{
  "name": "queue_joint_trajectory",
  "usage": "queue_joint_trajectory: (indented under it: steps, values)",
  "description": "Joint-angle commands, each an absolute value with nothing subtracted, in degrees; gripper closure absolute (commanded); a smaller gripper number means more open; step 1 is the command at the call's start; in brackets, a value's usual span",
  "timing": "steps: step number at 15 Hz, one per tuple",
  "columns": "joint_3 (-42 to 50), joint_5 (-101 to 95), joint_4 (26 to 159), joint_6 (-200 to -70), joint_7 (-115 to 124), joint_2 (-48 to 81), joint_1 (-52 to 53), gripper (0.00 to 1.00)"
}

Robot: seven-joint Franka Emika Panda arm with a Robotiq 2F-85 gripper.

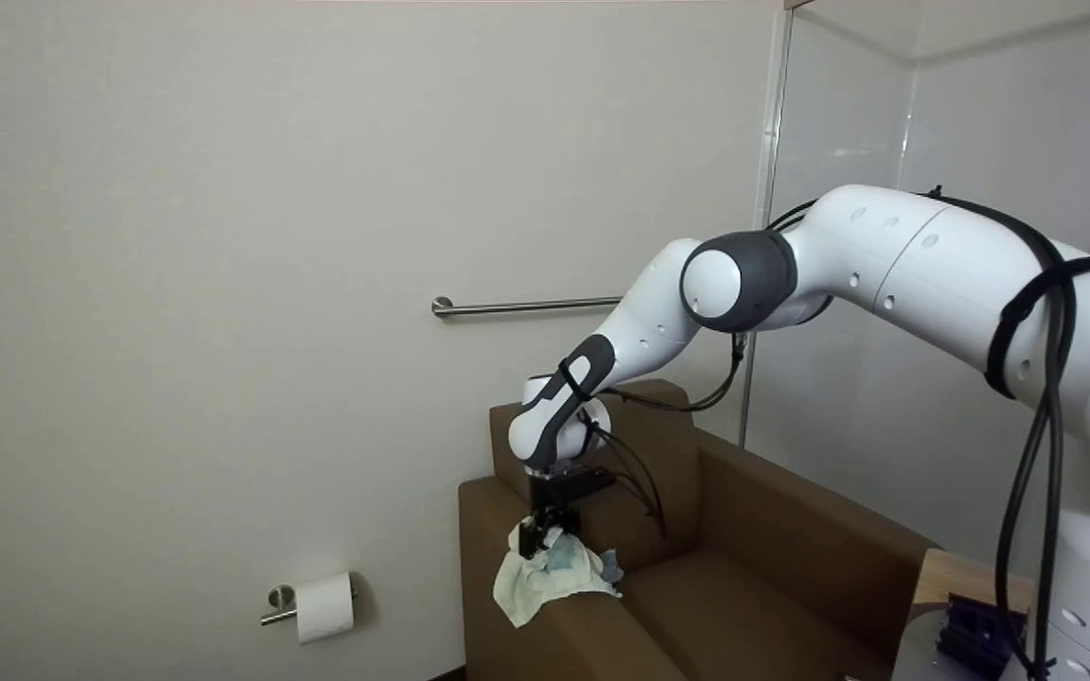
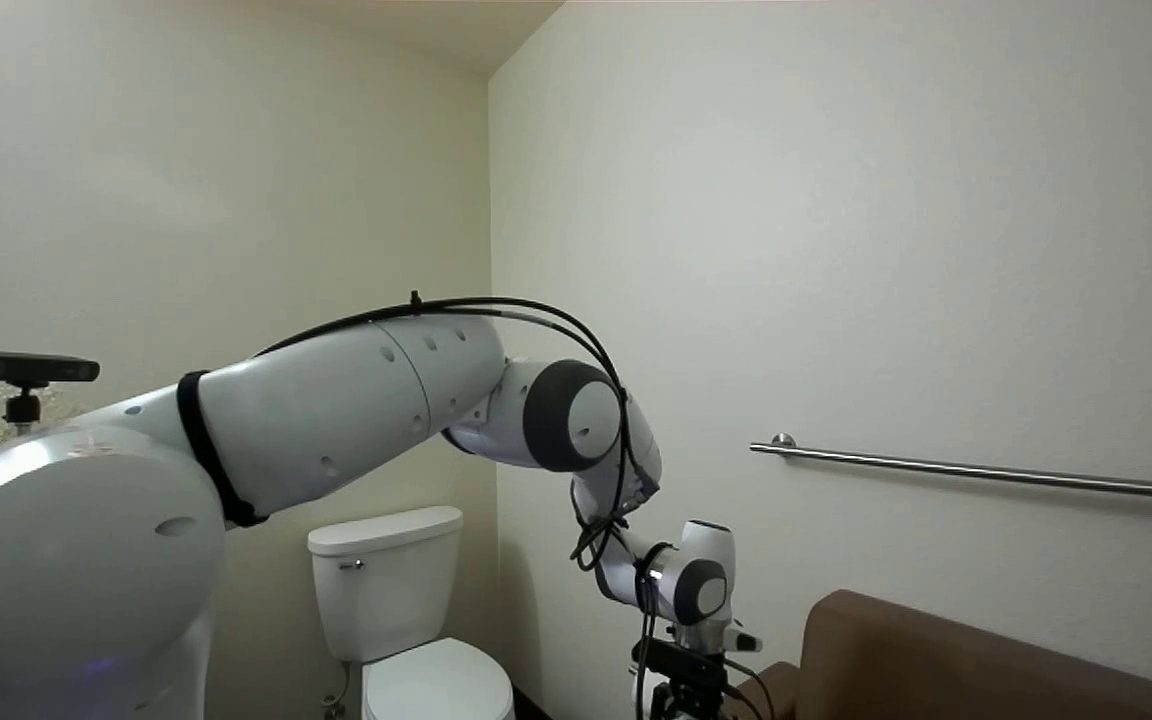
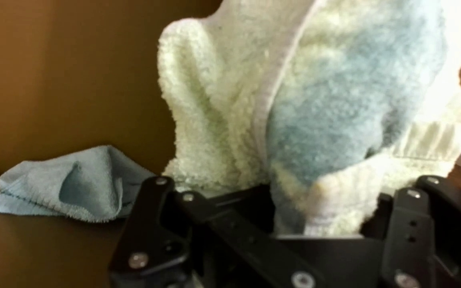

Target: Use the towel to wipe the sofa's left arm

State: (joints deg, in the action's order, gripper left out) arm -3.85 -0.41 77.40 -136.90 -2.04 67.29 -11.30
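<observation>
A pale cream towel [image 1: 536, 586] with a blue-grey patch drapes over the sofa's arm [image 1: 592, 643] near the wall. The sofa [image 1: 791, 520] is brown; part of its back shows in an exterior view [image 2: 986, 670]. My gripper [image 1: 545, 537] points down above that arm, shut on the towel. In the wrist view, the towel [image 3: 218, 108] is bunched between the fingers [image 3: 330, 204] and hides the fingertips. A blue-grey cloth end [image 3: 82, 186] lies on the brown surface to the left; I cannot tell if it is part of the towel.
A metal bar [image 1: 536, 306] is fixed to the wall above the sofa. A toilet paper roll [image 1: 325, 607] hangs on the wall beside it. A wood-topped stand [image 1: 966, 577] is near the robot's base. A toilet [image 2: 436, 685] stands in the corner. Cables hang along the arm.
</observation>
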Motion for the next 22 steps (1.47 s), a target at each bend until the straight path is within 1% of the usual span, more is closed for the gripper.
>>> queue_joint_trajectory:
  steps: [1,4,7,13,22]
  values:
    - [-4.78,3.05,89.17,-136.36,-5.44,62.1,-12.86,0.94]
    - [-4.37,4.47,91.79,-136.34,-5.82,61.09,-12.83,0.94]
    - [-4.68,5.31,90.31,-136.09,-6.97,62.5,-13.35,0.94]
    - [-4.56,5.55,83.73,-136.12,-8.66,66.62,-13.0,0.95]
    - [-3.44,4.8,73.23,-131.05,-7.27,69.62,-11.15,0.95]
